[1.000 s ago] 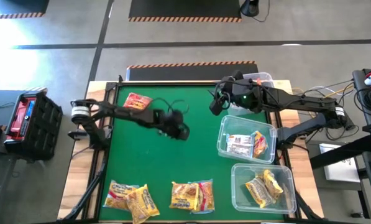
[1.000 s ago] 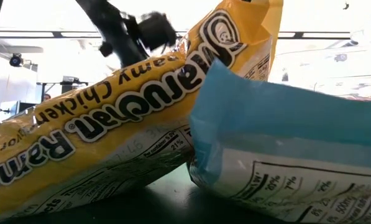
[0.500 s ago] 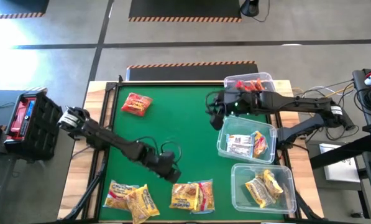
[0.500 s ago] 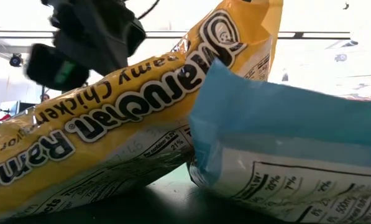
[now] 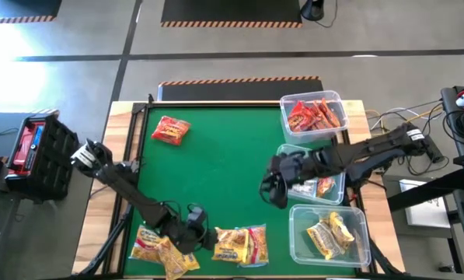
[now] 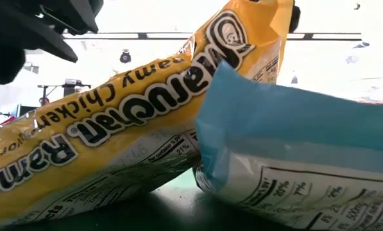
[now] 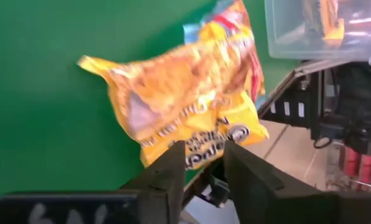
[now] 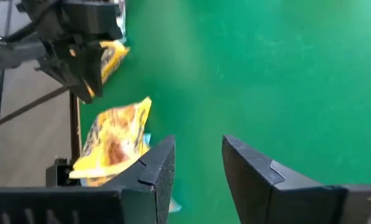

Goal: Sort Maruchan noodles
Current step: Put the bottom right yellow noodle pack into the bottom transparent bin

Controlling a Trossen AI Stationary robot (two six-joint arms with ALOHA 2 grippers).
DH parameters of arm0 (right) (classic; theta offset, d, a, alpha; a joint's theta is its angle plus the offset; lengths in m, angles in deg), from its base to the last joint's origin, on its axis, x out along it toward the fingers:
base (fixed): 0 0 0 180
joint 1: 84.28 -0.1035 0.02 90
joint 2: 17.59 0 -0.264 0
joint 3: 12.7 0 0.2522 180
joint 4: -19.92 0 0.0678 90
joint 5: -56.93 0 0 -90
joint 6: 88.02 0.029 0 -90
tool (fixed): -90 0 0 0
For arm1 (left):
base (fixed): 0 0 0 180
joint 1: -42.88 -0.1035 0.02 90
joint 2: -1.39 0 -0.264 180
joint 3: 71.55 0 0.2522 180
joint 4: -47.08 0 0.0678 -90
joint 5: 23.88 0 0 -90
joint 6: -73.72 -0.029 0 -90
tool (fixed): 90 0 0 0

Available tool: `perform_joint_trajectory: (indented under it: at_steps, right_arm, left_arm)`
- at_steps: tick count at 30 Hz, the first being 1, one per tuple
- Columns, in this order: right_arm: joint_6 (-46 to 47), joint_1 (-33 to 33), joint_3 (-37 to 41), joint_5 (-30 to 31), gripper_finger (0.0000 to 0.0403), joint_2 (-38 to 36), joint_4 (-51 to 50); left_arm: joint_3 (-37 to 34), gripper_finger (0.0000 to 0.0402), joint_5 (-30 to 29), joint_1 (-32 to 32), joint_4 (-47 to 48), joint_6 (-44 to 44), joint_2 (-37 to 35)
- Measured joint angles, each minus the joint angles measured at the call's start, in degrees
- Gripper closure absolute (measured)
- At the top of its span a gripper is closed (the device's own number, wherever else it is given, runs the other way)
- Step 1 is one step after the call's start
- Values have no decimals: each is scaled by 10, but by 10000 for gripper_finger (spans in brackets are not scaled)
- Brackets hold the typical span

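Two piles of Maruchan packets lie along the mat's near edge. Yellow ones lie at the left, and yellow ones with a blue-and-red one at the middle. A lone red packet lies at the far left. My left gripper is above the mat between the two piles, open, its fingers pointing at the middle pile's yellow packet. My right gripper hovers open over the bare mat, left of the middle bin. My left gripper has its fingertips well above the mat, short of the middle pile's yellow packet, coming in from the table's left. They do not touch it.
Three clear bins stand along the right side: a far one with red packets, the middle one with mixed packets, and a near one with yellow packets. In the low view, a yellow packet and a blue one fill the picture. The mat's middle is bare.
My left gripper has swept from the table's middle toward the near edge and come in above the mat between the two packet piles. My right gripper has moved from beside the far bin toward the near edge, to a spot left of the middle bin. No packet has moved.
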Motion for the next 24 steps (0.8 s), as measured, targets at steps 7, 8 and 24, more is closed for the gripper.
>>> perform_joint_trajectory:
  at_steps: [7,8,24]
  right_arm:
    - [72,-74,27,18,284,13,37]
    - [78,-80,29,18,285,13,36]
    - [47,-85,54,39,286,41,94]
  left_arm:
    - [64,273,12,11,-47,-30,72]
    - [80,272,12,11,-50,-35,85]
    - [267,271,-23,-5,91,-4,222]
